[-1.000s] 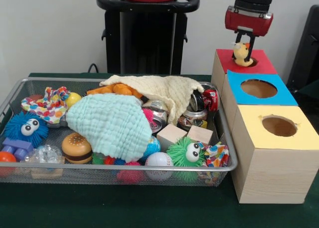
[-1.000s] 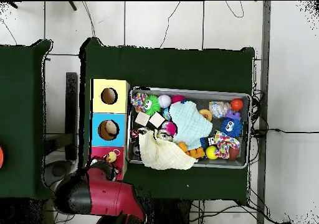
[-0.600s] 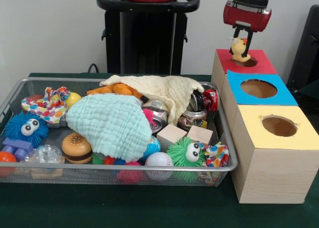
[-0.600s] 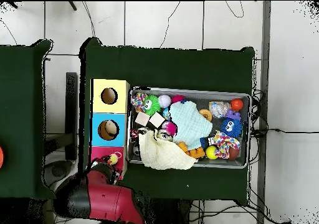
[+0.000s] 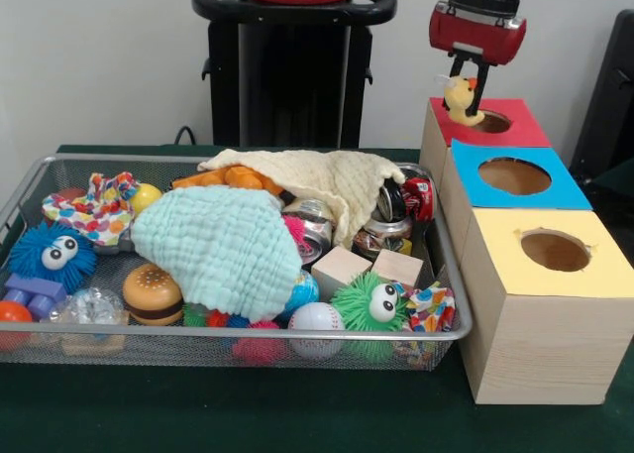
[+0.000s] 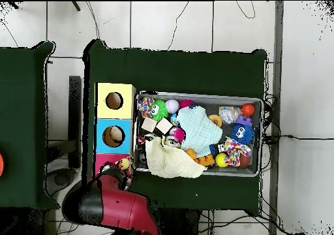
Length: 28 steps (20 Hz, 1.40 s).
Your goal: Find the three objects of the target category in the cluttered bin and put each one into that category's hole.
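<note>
Item: gripper [image 5: 466,88], red-housed, its dark fingers closed on a small yellow duck toy [image 5: 459,98] (orange beak, white tuft), held in the air just above the near-left edge of the red-topped box [image 5: 515,126], beside its hole. Blue-topped box [image 5: 550,190] and yellow-topped box [image 5: 594,275] stand in line. Wire bin [image 5: 238,346] alongside: cream cloth [image 5: 332,180], mint cloth [image 5: 223,250], green fuzzy ball [image 5: 371,309], toy burger [image 5: 153,294].

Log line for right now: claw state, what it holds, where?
claw: shut on yellow duck toy | position: above red-topped box, beside its hole | toy not in hole
</note>
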Each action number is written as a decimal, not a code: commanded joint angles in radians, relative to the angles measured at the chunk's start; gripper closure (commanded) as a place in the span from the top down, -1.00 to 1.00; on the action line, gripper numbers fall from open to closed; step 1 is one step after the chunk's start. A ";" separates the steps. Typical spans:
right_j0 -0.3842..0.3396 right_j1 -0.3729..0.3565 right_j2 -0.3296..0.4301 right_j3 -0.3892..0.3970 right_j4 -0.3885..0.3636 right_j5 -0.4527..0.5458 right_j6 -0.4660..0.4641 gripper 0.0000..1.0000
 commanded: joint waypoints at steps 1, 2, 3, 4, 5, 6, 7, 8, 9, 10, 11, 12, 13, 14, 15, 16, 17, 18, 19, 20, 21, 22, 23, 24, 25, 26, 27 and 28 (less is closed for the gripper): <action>-0.017 0.036 0.070 0.043 0.076 0.021 0.249 -1.00; -0.011 0.035 0.065 0.043 0.078 0.023 0.250 -1.00; -0.008 0.035 0.064 0.043 0.082 0.025 0.250 -1.00; 0.000 0.034 0.059 0.043 0.085 0.029 0.252 -1.00; 0.003 0.035 0.056 0.041 0.087 0.031 0.253 -1.00; 0.009 0.033 0.053 0.043 0.089 0.032 0.255 -1.00; 0.016 0.031 0.050 0.044 0.092 0.035 0.258 -1.00; 0.023 0.030 0.046 0.045 0.095 0.038 0.262 -1.00; 0.030 0.030 0.043 0.045 0.098 0.039 0.266 -1.00; 0.038 0.029 0.039 0.045 0.100 0.041 0.269 -1.00; 0.042 0.030 0.036 0.045 0.102 0.042 0.271 -1.00; 0.050 0.030 0.032 0.044 0.105 0.044 0.274 -1.00; 0.057 0.031 0.028 0.043 0.108 0.046 0.277 -1.00; 0.062 0.031 0.026 0.044 0.111 0.048 0.278 -1.00; 0.066 0.031 0.023 0.044 0.113 0.049 0.279 -1.00; 0.073 0.031 0.019 0.045 0.117 0.051 0.281 -1.00; 0.077 0.031 0.017 0.045 0.119 0.053 0.281 -1.00; 0.081 0.031 0.016 0.047 0.122 0.052 0.281 -1.00; 0.084 0.032 0.015 0.048 0.124 0.050 0.280 -1.00; 0.091 0.033 0.009 0.051 0.125 0.048 0.281 -1.00; 0.093 0.034 0.009 0.054 0.127 0.044 0.279 -1.00; 0.092 0.036 0.011 0.060 0.127 0.034 0.276 -1.00; 0.092 0.037 0.009 0.062 0.127 0.032 0.273 -1.00; 0.089 0.040 0.006 0.061 0.123 0.025 0.265 -1.00; 0.088 0.041 0.004 0.063 0.122 0.025 0.262 -1.00; 0.086 0.042 0.004 0.063 0.121 0.025 0.258 -1.00; 0.084 0.042 0.004 0.064 0.120 0.025 0.257 -1.00; 0.083 0.040 0.005 0.067 0.120 0.025 0.257 -1.00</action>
